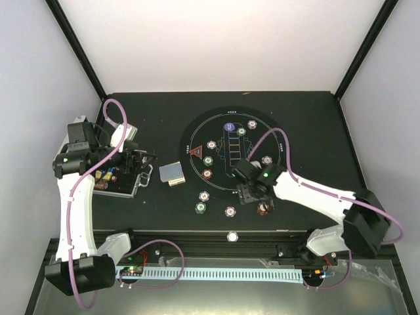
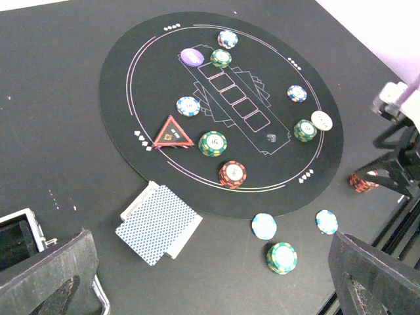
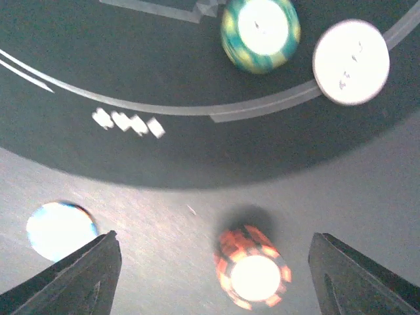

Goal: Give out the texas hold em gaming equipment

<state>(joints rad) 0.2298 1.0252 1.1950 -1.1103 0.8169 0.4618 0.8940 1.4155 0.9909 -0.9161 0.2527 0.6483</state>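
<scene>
A round black mat (image 1: 216, 134) holds several striped poker chips, a red triangle marker (image 1: 195, 151) and a purple button disc (image 1: 230, 126). Grey-blue-backed cards (image 1: 172, 172) lie left of the mat, also in the left wrist view (image 2: 159, 223). My right gripper (image 1: 252, 193) is open just off the mat's near right edge, its jaws (image 3: 213, 262) still above and short of a red-brown chip stack (image 3: 252, 269) on the table. A green chip (image 3: 260, 33) and a white button disc (image 3: 351, 62) lie beyond it. My left gripper (image 1: 141, 164) hangs open and empty (image 2: 211, 262) near the cards.
The silver metal case (image 1: 115, 180) lies open at the left, under my left arm. Loose chips lie off the mat near the front: a green stack (image 2: 282, 256) and two pale chips (image 2: 264, 226). A white disc (image 1: 232, 236) sits on the front rail.
</scene>
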